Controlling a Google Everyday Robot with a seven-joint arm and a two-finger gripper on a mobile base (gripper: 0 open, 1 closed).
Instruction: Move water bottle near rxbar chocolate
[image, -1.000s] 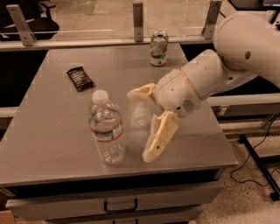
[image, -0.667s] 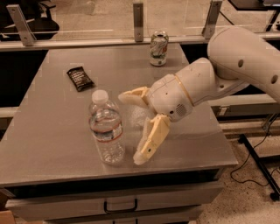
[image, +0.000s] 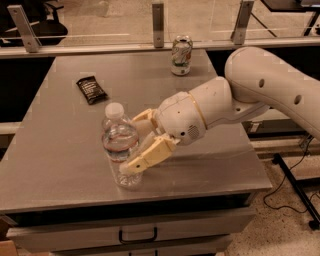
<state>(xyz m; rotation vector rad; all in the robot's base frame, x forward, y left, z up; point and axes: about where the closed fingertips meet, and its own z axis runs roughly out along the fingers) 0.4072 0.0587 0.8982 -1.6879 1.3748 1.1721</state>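
Bracketing the upright water bottle (image: 119, 145), the gripper (image: 132, 144) is closing its fingers from either side, seemingly still unclamped; the rxbar chocolate (image: 91, 89) is lying well beyond it.

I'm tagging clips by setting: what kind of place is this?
Likely a lab or office: metal table with drawers, office chair beyond a glass partition, floor cables. The gripper straddles the water bottle.
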